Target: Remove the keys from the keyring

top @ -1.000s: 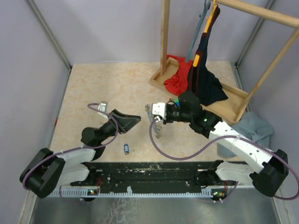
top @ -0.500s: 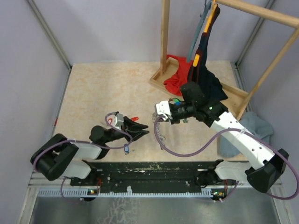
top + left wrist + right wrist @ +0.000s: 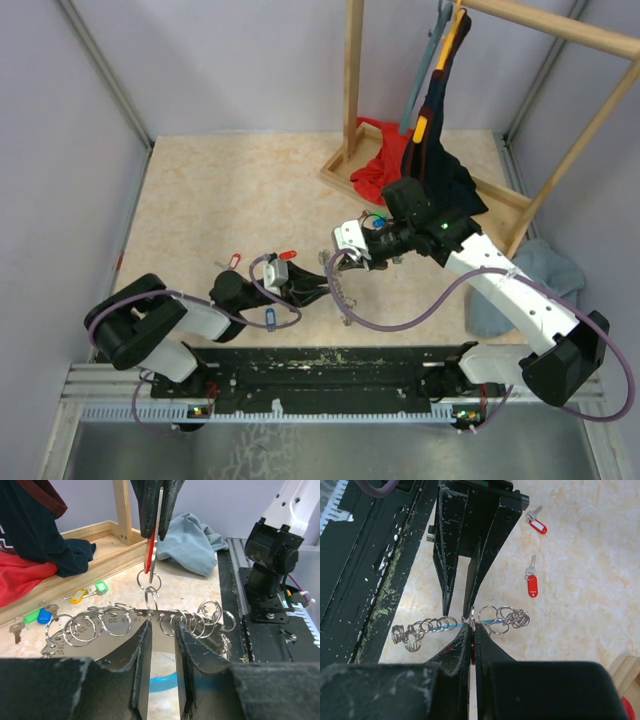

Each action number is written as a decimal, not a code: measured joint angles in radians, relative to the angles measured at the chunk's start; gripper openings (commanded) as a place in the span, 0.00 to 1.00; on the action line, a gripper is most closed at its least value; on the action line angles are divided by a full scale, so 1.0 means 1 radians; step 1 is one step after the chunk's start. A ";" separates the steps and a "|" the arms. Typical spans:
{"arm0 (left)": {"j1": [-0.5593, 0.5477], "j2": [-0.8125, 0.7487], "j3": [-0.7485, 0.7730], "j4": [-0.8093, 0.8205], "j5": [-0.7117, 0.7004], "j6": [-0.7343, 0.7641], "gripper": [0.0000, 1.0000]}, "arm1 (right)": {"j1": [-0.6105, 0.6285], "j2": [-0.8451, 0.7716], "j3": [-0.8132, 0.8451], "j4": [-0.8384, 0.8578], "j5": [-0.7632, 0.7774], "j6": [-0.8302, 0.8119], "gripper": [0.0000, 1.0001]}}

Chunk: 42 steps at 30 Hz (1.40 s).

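Observation:
The keyring is a grey numbered metal strip with many split rings and a light-blue sleeve. It hangs above the table. My right gripper is shut on a red-tagged key that is still on one ring, and holds it from above. My left gripper is narrowly open, with its tips at the strip under that ring. Loose keys lie on the table: two red, one blue, and yellow and green by the rack.
A wooden clothes rack stands at the back right with a red cloth and a dark garment on its base. A grey-blue cloth lies to the right. The black base rail runs along the near edge.
My left arm has swung right and forward to the keyring, and its jaws have narrowed from partly open. My right gripper has kept hold of the red-tagged key and shifted slightly.

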 measured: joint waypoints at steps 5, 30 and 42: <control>-0.021 0.011 0.000 0.000 -0.065 0.034 0.29 | -0.004 0.001 0.000 -0.001 -0.016 -0.006 0.00; -0.120 0.008 -0.006 0.000 -0.270 0.069 0.24 | -0.004 0.014 0.000 0.002 -0.039 -0.006 0.00; -0.125 -0.022 -0.013 0.000 -0.275 0.081 0.07 | -0.004 0.014 0.000 0.003 -0.040 -0.006 0.00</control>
